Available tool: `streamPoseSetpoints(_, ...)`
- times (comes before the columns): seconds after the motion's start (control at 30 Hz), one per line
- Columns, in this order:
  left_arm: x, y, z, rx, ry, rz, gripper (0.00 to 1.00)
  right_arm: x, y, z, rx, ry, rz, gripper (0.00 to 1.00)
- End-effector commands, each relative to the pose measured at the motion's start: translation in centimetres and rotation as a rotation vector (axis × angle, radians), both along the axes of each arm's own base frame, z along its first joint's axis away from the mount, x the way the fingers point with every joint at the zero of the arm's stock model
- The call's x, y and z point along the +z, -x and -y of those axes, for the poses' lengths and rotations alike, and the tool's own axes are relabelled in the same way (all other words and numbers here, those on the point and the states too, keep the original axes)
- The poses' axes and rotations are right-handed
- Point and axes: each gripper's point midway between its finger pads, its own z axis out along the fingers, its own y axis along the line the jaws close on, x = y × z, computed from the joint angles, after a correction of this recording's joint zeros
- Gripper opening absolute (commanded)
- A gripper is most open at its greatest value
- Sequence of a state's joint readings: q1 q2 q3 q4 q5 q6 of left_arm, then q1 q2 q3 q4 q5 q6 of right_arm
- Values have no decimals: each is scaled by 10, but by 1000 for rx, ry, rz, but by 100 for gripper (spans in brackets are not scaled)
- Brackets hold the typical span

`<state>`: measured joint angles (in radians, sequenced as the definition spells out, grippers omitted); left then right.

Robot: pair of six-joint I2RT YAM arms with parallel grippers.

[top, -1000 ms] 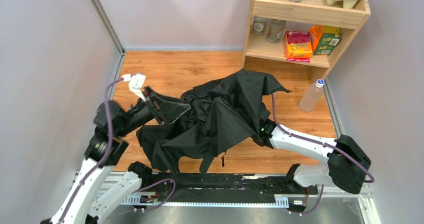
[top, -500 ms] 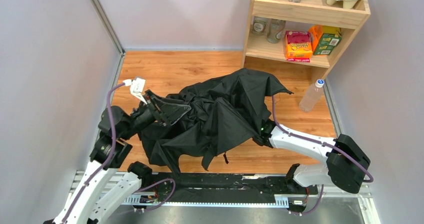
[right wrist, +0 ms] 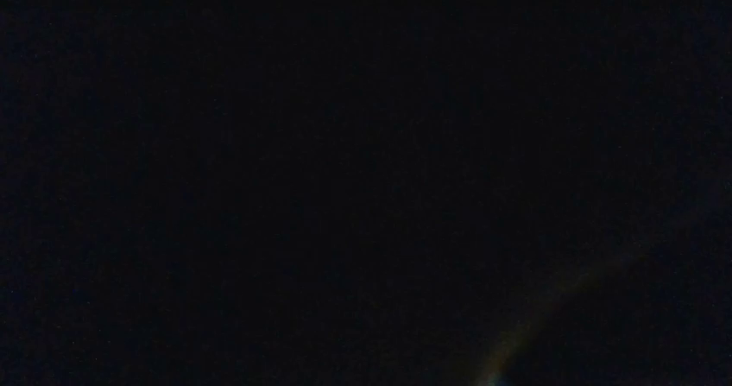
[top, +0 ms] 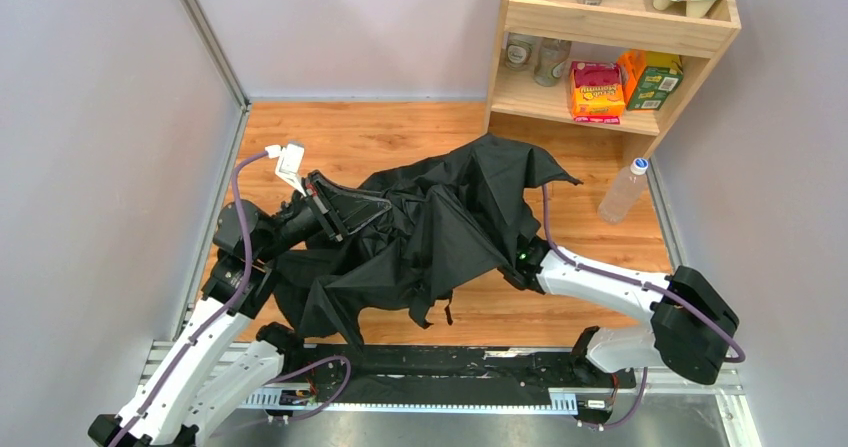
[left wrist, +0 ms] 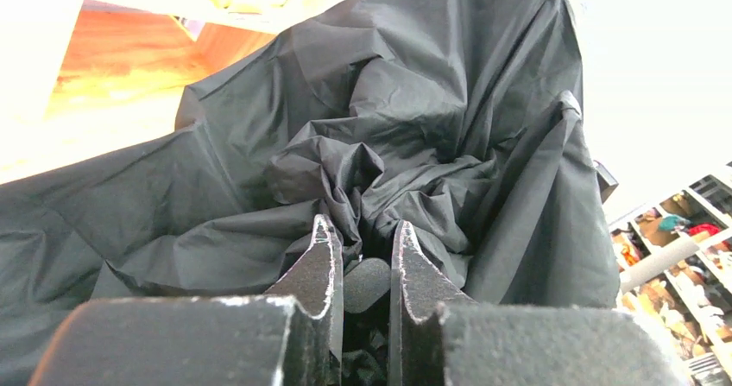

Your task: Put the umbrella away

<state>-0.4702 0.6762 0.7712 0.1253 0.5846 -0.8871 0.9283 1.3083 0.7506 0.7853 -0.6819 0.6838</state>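
The left fingers [left wrist: 324, 269] are almost closed, pinching a rounded dark part of the umbrella [top: 440, 227] deep in its crumpled fabric. The right fingers are buried under the canopy at the end of the right arm [top: 600, 282], and that wrist view is black, so I cannot tell their state. The umbrella sprawls half-collapsed across the middle of the table [top: 380, 132], between both arms.

The step looks like closing the canopy. It is best done with a firm left pinch, both arms working along the shaft line, and slow movement so the loose cloth does not snag.

On the shelf [top: 620, 22], the orange box [top: 597, 90] and green box [top: 655, 79] carry print too small to read. The bottle [top: 623, 190] has no readable label.
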Motion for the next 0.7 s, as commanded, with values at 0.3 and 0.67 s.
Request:
streamPoseSetpoints(0.3,38,11,-22,112,-80,168,0,-65,-23,59,-376,234,-98,91)
streamPoseSetpoints(0.67,27,-2,-64,372,-199,196,0,-95,6,141,-521,468,-75,86)
